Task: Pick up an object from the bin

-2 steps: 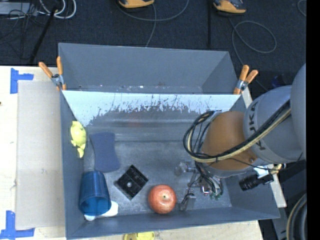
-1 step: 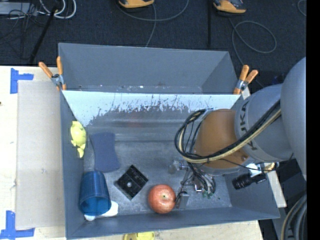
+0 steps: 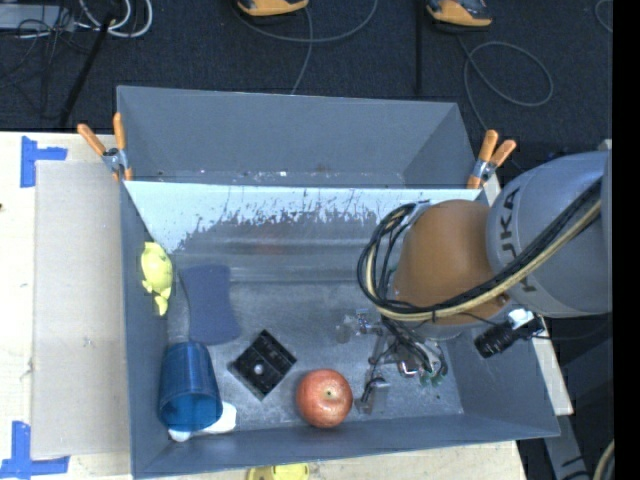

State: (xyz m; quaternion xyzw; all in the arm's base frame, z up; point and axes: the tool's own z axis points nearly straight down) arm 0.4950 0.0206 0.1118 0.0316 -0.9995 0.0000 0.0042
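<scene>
My gripper (image 3: 388, 366) hangs low over the bin's floor at the front right, under the arm's orange cover. A red apple (image 3: 323, 398) lies just to its left near the front wall, a small gap away and not held. Further left a flat black square piece (image 3: 262, 363) rests tilted on the floor.
At the front left corner a blue cup (image 3: 188, 383) lies on its side, with a white piece (image 3: 216, 420) by its mouth. A dark blue flat pad (image 3: 210, 302) and a yellow soft toy (image 3: 155, 274) sit along the left wall. The arm enters from the right.
</scene>
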